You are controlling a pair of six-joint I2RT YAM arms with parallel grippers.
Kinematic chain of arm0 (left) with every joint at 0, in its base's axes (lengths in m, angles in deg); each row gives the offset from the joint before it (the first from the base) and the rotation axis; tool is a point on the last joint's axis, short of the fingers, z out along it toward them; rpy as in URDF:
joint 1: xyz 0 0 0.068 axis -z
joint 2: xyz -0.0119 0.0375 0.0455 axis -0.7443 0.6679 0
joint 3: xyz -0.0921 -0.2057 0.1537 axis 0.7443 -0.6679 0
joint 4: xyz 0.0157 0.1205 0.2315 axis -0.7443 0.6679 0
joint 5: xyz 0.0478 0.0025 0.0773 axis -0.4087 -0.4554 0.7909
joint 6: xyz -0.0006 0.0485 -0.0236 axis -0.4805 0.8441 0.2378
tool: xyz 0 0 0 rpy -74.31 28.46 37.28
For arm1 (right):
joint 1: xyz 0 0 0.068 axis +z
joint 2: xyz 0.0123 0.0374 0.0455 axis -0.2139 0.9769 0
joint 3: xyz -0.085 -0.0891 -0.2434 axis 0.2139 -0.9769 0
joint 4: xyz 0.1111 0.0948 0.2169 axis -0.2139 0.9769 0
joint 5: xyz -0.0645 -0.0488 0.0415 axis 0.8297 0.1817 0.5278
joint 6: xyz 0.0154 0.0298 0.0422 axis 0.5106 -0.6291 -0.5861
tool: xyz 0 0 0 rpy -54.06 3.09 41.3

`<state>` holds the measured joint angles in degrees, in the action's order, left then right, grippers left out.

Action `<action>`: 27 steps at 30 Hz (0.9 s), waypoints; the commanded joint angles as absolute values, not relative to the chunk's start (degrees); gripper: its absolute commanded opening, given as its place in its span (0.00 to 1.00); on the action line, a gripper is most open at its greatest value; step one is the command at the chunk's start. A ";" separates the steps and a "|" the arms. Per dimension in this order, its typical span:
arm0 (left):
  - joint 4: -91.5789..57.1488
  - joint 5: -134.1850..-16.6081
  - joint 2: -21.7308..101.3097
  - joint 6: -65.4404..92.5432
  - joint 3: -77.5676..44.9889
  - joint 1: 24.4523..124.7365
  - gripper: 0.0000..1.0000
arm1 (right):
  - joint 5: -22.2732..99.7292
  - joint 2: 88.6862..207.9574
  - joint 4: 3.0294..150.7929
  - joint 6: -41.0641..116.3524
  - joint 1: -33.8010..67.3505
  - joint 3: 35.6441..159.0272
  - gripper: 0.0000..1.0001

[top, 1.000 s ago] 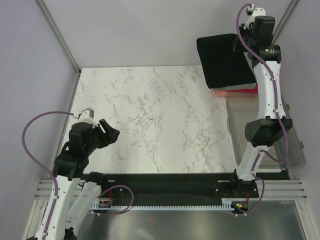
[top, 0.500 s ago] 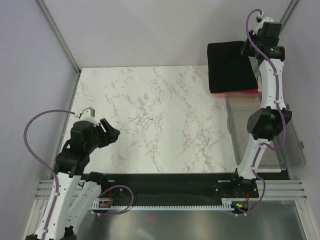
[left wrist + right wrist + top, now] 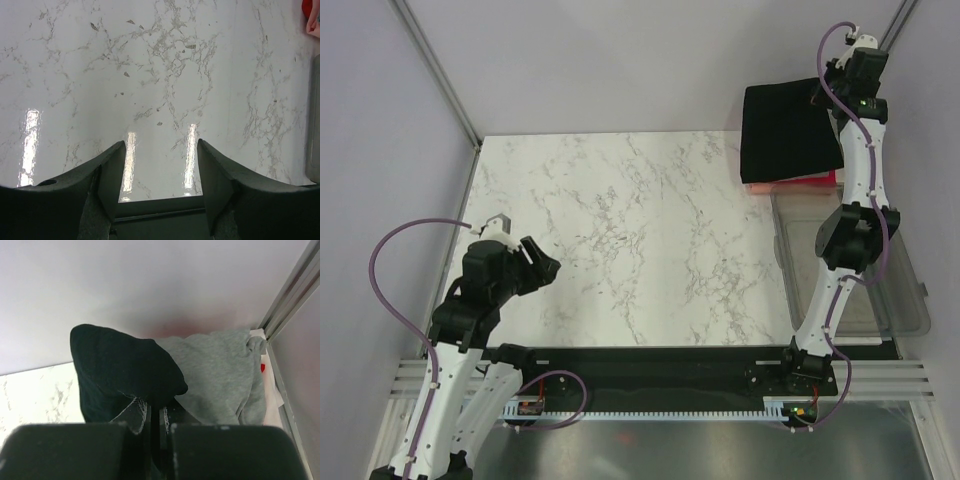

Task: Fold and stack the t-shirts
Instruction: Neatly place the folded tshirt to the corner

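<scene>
The folded black t-shirt (image 3: 788, 131) hangs from my right gripper (image 3: 827, 93) at the far right corner, over the stack. My right gripper (image 3: 156, 412) is shut on the black t-shirt (image 3: 120, 370), pinching an edge of it. Under it lies the heather grey t-shirt (image 3: 220, 375), folded. The red-pink t-shirt (image 3: 812, 180) shows as a thin edge below the black one. My left gripper (image 3: 542, 265) is open and empty at the near left, well above the marble table (image 3: 640, 240). In the left wrist view its fingers (image 3: 112, 175) stand wide apart over bare marble.
A clear plastic bin (image 3: 820, 260) sits along the right edge, under my right arm. Grey walls close the back and both sides. A black rail (image 3: 650, 360) runs along the near edge. A bit of red-pink cloth (image 3: 312, 17) shows in the left wrist view.
My right gripper has carried the black t-shirt rightward and a little back, squaring it over the stack in the corner. The left arm has not moved.
</scene>
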<state>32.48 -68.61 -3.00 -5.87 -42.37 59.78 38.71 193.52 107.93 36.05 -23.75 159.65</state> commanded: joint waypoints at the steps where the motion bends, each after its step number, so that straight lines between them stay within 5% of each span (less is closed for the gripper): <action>1: 31.65 -67.31 -2.57 -6.86 -42.23 59.43 0.66 | 40.21 196.35 99.43 35.93 -24.74 162.32 0.00; 9: 31.65 -65.73 -3.10 -7.12 -42.40 59.52 0.66 | 47.67 206.52 91.64 37.87 -25.97 163.29 0.00; 12: 31.65 -65.82 -3.45 -7.12 -42.40 59.43 0.66 | 55.22 211.27 88.89 35.24 -26.33 166.00 0.10; 13: 31.65 -65.73 -3.45 -7.12 -42.40 59.35 0.66 | 58.73 211.82 88.71 34.45 -26.24 166.37 0.31; 14: 31.65 -65.73 -3.71 -7.12 -42.32 59.43 0.66 | 59.72 212.00 88.36 33.92 -26.33 166.37 0.81; 15: 31.73 -65.82 -3.97 -7.04 -42.32 59.43 0.66 | 60.25 211.56 88.27 33.22 -26.33 166.11 0.95; 27: 31.47 -66.61 -6.43 -6.77 -42.32 59.43 0.67 | 67.21 182.22 95.37 25.04 -26.33 155.21 0.98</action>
